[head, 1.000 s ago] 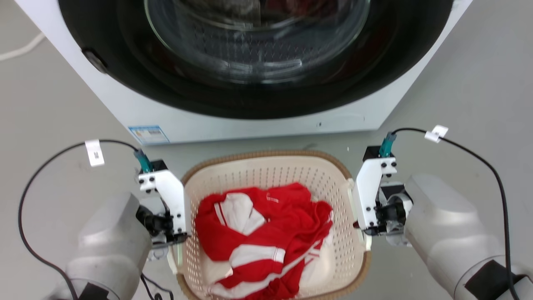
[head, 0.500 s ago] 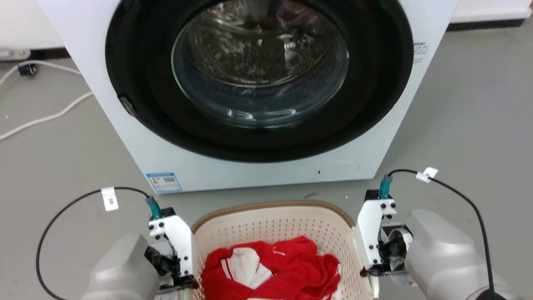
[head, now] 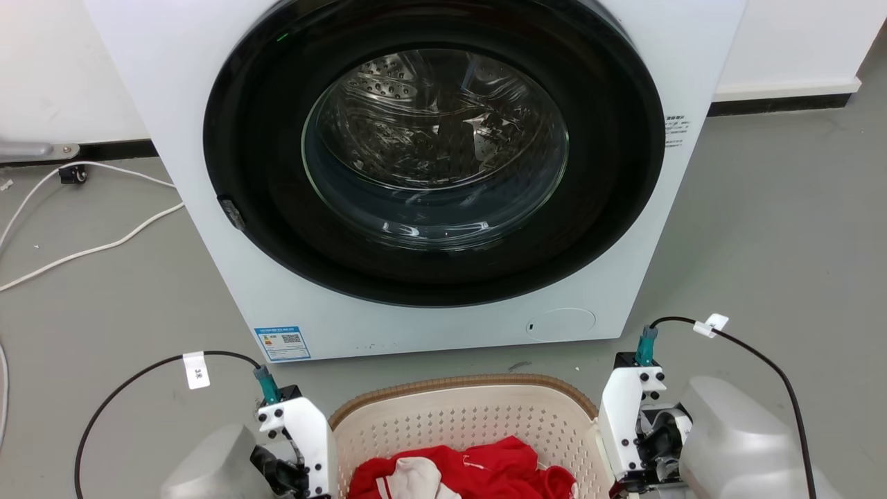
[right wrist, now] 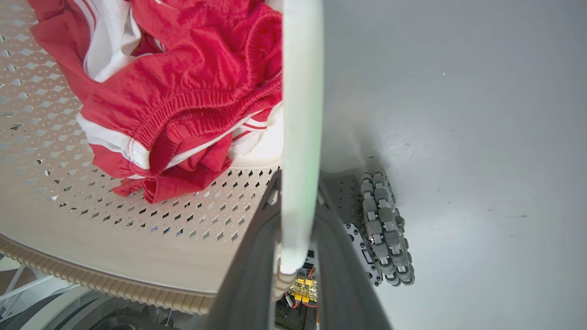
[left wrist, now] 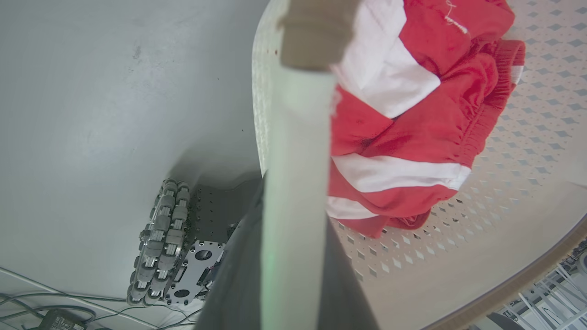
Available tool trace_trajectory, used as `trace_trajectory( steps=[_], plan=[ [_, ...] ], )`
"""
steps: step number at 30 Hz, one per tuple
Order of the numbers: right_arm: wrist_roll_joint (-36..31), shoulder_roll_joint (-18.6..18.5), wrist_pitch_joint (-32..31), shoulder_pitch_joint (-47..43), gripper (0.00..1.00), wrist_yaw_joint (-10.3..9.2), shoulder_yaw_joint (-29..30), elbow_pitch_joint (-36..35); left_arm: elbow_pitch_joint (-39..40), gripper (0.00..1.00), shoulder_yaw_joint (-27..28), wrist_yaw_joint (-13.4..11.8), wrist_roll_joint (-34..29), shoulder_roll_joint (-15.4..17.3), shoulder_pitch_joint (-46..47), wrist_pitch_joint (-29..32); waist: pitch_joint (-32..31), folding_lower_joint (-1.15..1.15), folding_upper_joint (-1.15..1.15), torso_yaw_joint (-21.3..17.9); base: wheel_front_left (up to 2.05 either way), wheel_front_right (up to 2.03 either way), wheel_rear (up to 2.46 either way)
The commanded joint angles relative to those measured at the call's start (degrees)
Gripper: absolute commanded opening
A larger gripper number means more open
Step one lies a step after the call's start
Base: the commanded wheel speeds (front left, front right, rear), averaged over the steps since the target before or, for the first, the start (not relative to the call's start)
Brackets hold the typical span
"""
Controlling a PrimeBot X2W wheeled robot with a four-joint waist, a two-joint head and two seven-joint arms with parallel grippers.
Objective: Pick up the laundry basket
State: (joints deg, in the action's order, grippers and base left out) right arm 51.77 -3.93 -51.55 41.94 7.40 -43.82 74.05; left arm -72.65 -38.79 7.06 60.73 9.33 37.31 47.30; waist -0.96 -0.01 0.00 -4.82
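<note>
Subject: cream-white perforated plastic laundry basket (head: 457, 383) with a brown woven-look rim. You see it at the bottom middle of the head view.
Contents: a crumpled red and white fabric garment (head: 485, 471) lies inside the basket, on its perforated bottom.
Left gripper (left wrist: 296, 206): at the basket's left side. Its two dark fingers stand on either side of the white plastic left side handle (left wrist: 296, 137), closed against it with no gap to see. You may record it as clamped on that handle.
Right gripper (right wrist: 299, 183): at the basket's right side, its dark fingers pressed in the same way on the white right side handle (right wrist: 300, 91). Clamped.
Wrist mounts: in the head view the white bracket of each arm sits just beside the basket's rim, one on each side, each with a black cable looping away from the basket.
Surroundings: a white front-loading washing machine (head: 173, 173) with a round black-framed glass door (head: 436, 145) stands just beyond the basket's far rim. The door is shut.
Floor: smooth grey floor (head: 762, 208) shows on both sides of the basket. A white cable (head: 90, 246) lies on it, well away to the basket's far left.
Robot base: a grey roller wheel (left wrist: 160, 243) shows below the basket's left side, and another (right wrist: 385, 229) below its right side.
Ground contact: you cannot tell from these views whether the basket's underside touches the floor.
</note>
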Motion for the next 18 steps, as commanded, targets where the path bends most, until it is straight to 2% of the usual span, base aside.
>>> trace_trajectory(
  steps=[1,18],
  plan=[
    [-0.25,1.00,-0.16,-1.58,0.00,0.16,0.62,-0.36,0.73,0.00,0.19,0.75,1.32,-1.72,-0.41,0.29,-0.11,0.01,0.00,0.08,0.00,0.00,0.00],
    [-3.81,1.38,-0.32,-2.44,0.00,0.16,4.74,-0.36,0.31,0.00,-0.02,0.76,2.39,-2.29,-1.18,0.93,-0.81,0.01,0.00,0.28,0.00,0.00,0.00]
  ],
)
